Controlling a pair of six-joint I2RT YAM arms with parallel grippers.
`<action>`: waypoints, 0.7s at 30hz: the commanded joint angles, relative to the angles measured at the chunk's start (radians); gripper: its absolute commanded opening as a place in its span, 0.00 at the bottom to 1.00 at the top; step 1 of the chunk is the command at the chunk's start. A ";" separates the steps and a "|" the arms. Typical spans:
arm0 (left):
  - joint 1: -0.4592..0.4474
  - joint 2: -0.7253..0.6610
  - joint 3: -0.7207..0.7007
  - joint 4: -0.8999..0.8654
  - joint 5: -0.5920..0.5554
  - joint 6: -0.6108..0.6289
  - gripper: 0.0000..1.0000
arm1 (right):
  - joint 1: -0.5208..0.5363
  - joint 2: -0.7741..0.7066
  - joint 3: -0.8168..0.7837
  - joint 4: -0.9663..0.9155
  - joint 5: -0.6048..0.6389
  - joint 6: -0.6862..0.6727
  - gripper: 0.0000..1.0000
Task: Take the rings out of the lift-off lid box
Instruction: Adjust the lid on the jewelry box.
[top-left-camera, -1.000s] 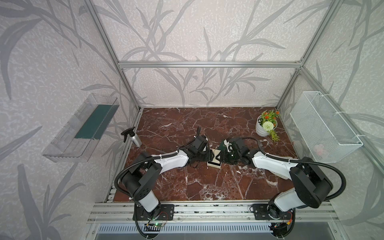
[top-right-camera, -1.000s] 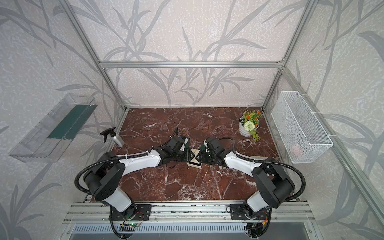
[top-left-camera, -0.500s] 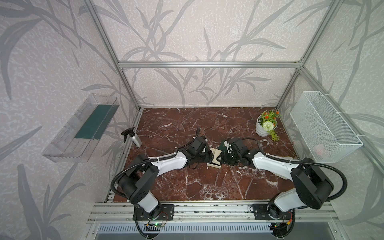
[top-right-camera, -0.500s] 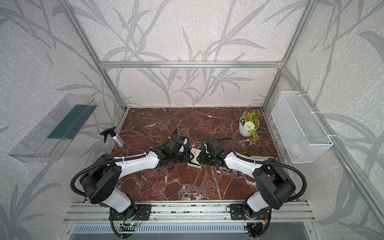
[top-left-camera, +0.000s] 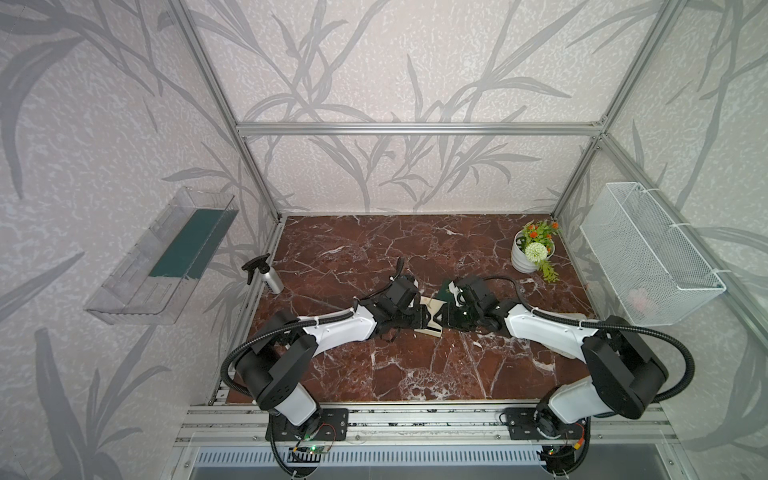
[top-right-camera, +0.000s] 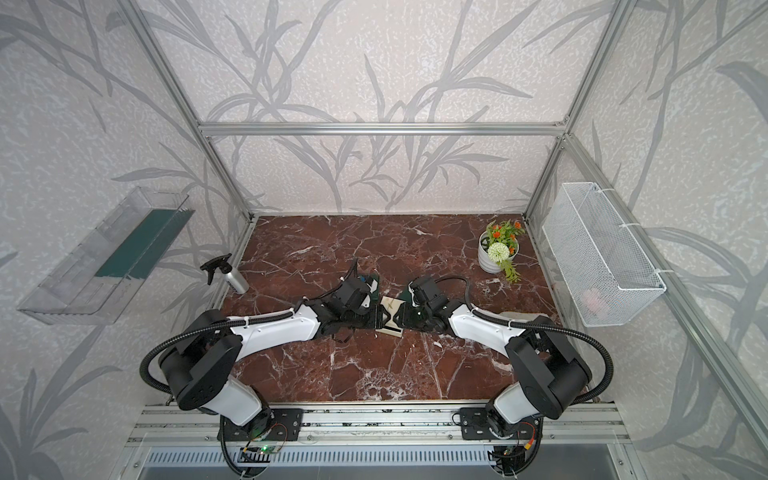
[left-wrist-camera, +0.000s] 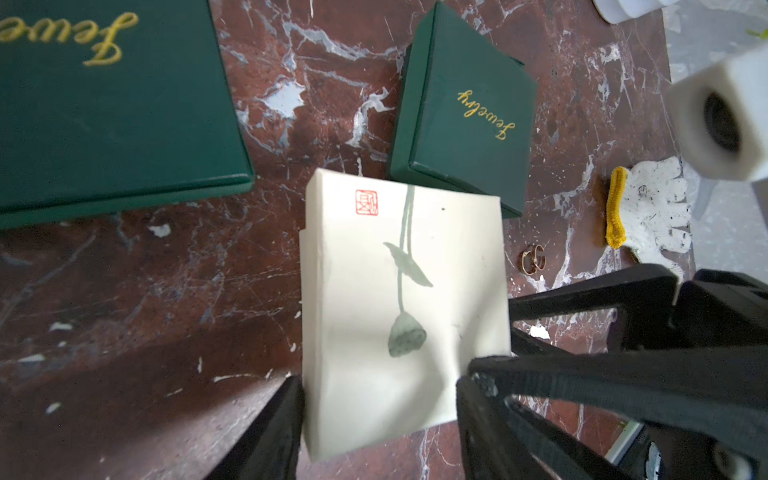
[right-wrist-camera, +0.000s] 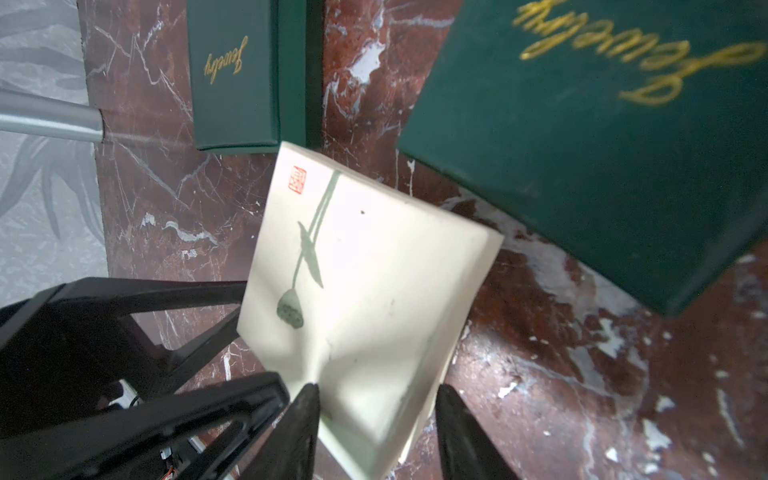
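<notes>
The lift-off lid box (left-wrist-camera: 399, 291) is cream with a lotus drawing and sits mid-table in both top views (top-left-camera: 432, 319) (top-right-camera: 390, 316). My left gripper (left-wrist-camera: 380, 386) is shut on its sides from one end. From the opposite end my right gripper (right-wrist-camera: 378, 395) is shut on the lid (right-wrist-camera: 374, 270), which is dented and tilted up over the base. Two thin gold rings lie on the marble beside the box. The inside of the box is hidden.
Two green jewelry boxes of about the same size lie just beyond the cream box. A white glove (left-wrist-camera: 648, 212) lies past the rings. Spray bottle (top-left-camera: 266, 276), flower pot (top-left-camera: 530, 255), wire basket (top-left-camera: 648, 253) and clear shelf (top-left-camera: 162, 257) line the edges.
The left arm's elbow has swung slightly outward. Both grippers stay closed on the cream box, which has hardly moved.
</notes>
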 joint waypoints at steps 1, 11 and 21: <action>-0.009 -0.031 -0.012 -0.019 -0.021 -0.015 0.57 | 0.002 -0.034 -0.018 0.000 0.007 -0.006 0.48; -0.018 -0.033 -0.016 -0.030 -0.034 -0.017 0.57 | 0.002 -0.033 -0.018 0.006 -0.006 -0.012 0.46; -0.018 -0.040 -0.020 -0.035 -0.039 -0.013 0.57 | 0.010 -0.031 -0.017 0.008 -0.013 -0.013 0.44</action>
